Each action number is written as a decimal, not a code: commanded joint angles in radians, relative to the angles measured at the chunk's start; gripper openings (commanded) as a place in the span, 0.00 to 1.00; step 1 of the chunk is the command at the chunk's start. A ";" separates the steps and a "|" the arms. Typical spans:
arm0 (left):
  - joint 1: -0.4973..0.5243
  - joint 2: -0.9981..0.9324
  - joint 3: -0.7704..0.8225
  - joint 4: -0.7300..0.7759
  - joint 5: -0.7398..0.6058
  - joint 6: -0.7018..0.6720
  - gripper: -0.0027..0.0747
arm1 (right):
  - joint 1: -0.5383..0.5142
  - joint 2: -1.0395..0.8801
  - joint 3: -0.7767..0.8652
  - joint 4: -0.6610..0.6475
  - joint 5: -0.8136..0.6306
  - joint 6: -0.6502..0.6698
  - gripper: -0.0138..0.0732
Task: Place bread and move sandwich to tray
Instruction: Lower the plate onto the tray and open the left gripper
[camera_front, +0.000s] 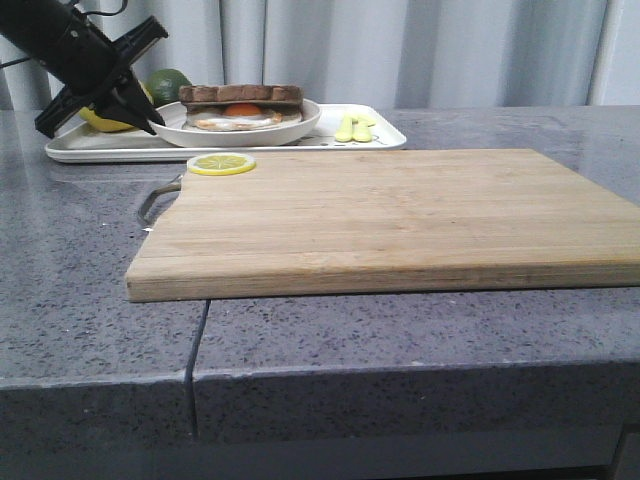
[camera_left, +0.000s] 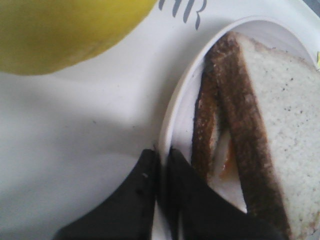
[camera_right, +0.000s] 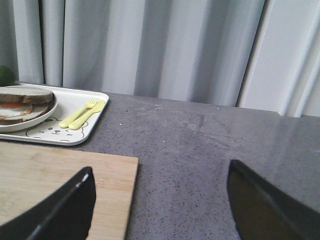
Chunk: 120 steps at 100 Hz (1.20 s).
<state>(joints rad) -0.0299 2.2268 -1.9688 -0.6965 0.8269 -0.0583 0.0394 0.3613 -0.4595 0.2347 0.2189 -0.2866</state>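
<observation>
The sandwich (camera_front: 241, 106) lay flat in its plate (camera_front: 300, 126) on the tray (camera_front: 385, 135), long axis across the table; left gripper (camera_left: 161, 156) pinched the plate's rim, right gripper (camera_right: 160, 200) gaped.

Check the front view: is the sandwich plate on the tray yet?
Yes, the plate with the sandwich sits on the tray.

Low front view; close left wrist view, right wrist view across the table

Egg sandwich (camera_front: 241, 105) topped with bread (camera_front: 241, 94), in round plate on white tray (camera_front: 310, 142)
</observation>
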 joint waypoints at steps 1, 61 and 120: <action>-0.008 -0.070 -0.039 -0.068 -0.058 -0.014 0.01 | -0.008 0.006 -0.025 -0.005 -0.082 0.002 0.79; -0.008 -0.062 -0.039 -0.017 -0.033 -0.037 0.01 | -0.008 0.006 -0.025 -0.005 -0.082 0.002 0.79; 0.000 -0.062 -0.039 -0.017 -0.018 -0.039 0.45 | -0.008 0.006 -0.025 -0.005 -0.082 0.002 0.79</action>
<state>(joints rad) -0.0299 2.2268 -1.9728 -0.6709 0.8251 -0.0909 0.0394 0.3613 -0.4595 0.2347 0.2189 -0.2866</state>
